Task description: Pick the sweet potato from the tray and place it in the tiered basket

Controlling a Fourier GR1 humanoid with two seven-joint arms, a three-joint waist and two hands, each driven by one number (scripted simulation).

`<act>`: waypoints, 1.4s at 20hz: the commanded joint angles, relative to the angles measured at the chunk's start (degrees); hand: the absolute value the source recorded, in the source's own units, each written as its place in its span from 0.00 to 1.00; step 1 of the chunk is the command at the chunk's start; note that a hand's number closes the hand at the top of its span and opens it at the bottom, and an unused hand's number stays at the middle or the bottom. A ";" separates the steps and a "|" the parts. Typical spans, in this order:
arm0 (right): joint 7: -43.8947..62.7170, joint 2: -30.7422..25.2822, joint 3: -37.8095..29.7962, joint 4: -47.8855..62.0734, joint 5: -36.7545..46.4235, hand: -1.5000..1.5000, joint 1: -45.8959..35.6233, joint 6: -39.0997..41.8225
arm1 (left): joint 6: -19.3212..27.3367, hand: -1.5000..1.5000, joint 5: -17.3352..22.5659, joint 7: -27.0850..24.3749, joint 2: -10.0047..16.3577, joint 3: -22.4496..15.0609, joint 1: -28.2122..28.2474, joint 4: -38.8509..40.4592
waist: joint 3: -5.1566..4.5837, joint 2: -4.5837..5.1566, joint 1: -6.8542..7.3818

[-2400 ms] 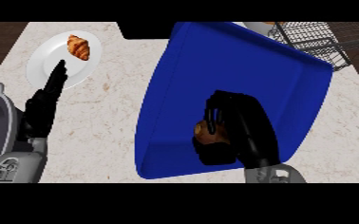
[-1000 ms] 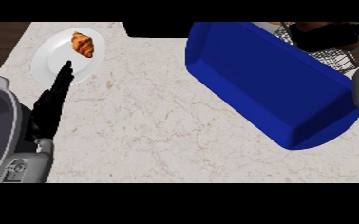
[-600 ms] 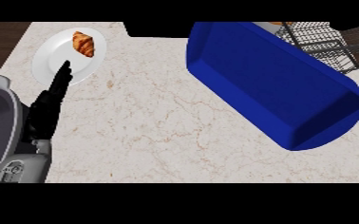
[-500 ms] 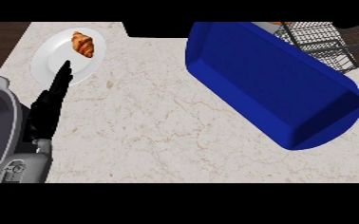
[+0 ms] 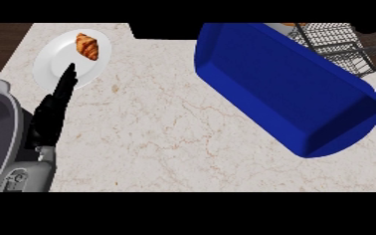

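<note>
The left hand (image 5: pixel 51 114) rests at the left edge of the worktop (image 5: pixel 161 129), fingers straight and together, tips over the rim of a white plate (image 5: pixel 55 67) bearing a croissant (image 5: pixel 86 46). The blue tray (image 5: pixel 286 84) lies at the right, the wire tiered basket (image 5: pixel 334 45) just behind it. An orange-brown sliver (image 5: pixel 294 25) shows at the basket's upper edge; whether it is the sweet potato I cannot tell
</note>
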 commanded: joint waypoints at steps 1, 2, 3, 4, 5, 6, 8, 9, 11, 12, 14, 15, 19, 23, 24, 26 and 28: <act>-2.25 2.47 0.32 7.97 0.81 1.00 -1.88 -2.46 | -1.05 0.50 -0.04 1.00 -0.08 0.00 0.15 -1.36 | 0.00 0.03 0.25; -3.82 1.48 -0.50 8.55 -0.35 1.00 -1.49 -0.92 | -0.93 0.50 0.04 -0.24 -0.57 0.71 -2.84 3.24 | -0.02 0.05 -0.23; -7.70 -2.26 -2.56 7.21 -3.38 1.00 1.98 3.28 | -0.31 0.50 0.36 -2.53 0.18 2.13 0.23 2.62 | -0.02 -0.09 -0.60; -3.62 -0.98 -5.01 12.17 -5.02 1.00 -1.23 4.98 | -0.23 0.50 -0.66 0.39 -0.23 0.49 -2.77 1.96 | 0.02 0.22 -0.08; 2.60 2.95 -7.11 11.08 -7.44 1.00 -1.26 5.65 | -0.27 0.50 -0.33 0.90 -0.13 0.46 -0.89 -0.38 | 0.02 -0.17 -0.01; 2.16 2.00 -5.76 13.44 -5.39 0.00 -2.02 4.99 | -0.91 0.50 -0.03 0.60 0.05 0.76 -0.65 -0.11 | 0.00 0.01 0.23; -1.97 -0.11 -5.49 16.44 -4.61 0.00 -0.71 4.02 | -0.29 0.50 -1.12 -0.26 -1.45 -0.16 -0.72 1.60 | 0.00 0.06 -0.07; -0.08 1.04 -5.40 15.75 -5.12 0.00 -3.17 4.92 | -0.11 0.50 -1.26 1.41 -1.18 -0.06 1.35 -3.06 | 0.00 -0.12 0.08; -2.49 1.85 -7.98 17.75 -7.03 0.00 -2.82 0.78 | -2.47 0.50 0.53 -0.49 1.13 2.31 1.12 -1.47 | 0.01 0.04 0.35; -3.77 1.71 -9.62 16.90 -8.87 0.00 -1.76 0.24 | -0.52 0.50 -1.22 -0.42 -0.76 0.90 -0.02 -0.38 | 0.02 0.01 -0.07; -5.17 0.58 -12.12 17.12 -11.51 0.00 -2.69 0.77 | -2.34 0.50 0.70 -0.93 0.11 2.49 -0.91 2.03 | 0.01 0.00 -0.22; -5.49 0.75 -12.75 19.91 -11.18 0.00 -4.01 -2.02 | -2.35 0.50 -0.03 -2.48 0.39 2.13 0.59 1.22 | 0.03 0.18 0.44; -7.05 -0.98 -15.71 15.32 -15.00 0.00 -1.95 -2.49 | -0.22 0.50 -1.58 -1.52 -1.31 1.68 -0.03 1.55 | 0.00 -0.22 -0.65; -3.85 -4.47 -17.77 14.94 -16.77 0.00 -5.07 -1.71 | -2.41 0.50 0.13 1.23 -0.22 3.05 -2.49 1.99 | 0.00 -0.23 -0.63; -4.79 -6.86 -18.95 17.35 -17.31 0.00 -3.84 -0.76 | -2.58 0.50 0.24 -3.98 0.75 4.66 -2.24 5.71 | -0.02 -0.04 -0.63; 1.70 -8.26 -19.93 14.73 -18.97 0.00 -4.64 2.78 | -1.65 0.50 -0.96 -1.24 -0.77 2.81 -0.85 3.10 | -0.04 -0.45 -1.11; 2.16 -12.89 -22.66 17.99 -21.06 0.00 -4.69 6.69 | -1.00 0.50 -1.56 0.72 -1.33 1.98 -0.34 0.12 | 0.01 -0.35 -0.68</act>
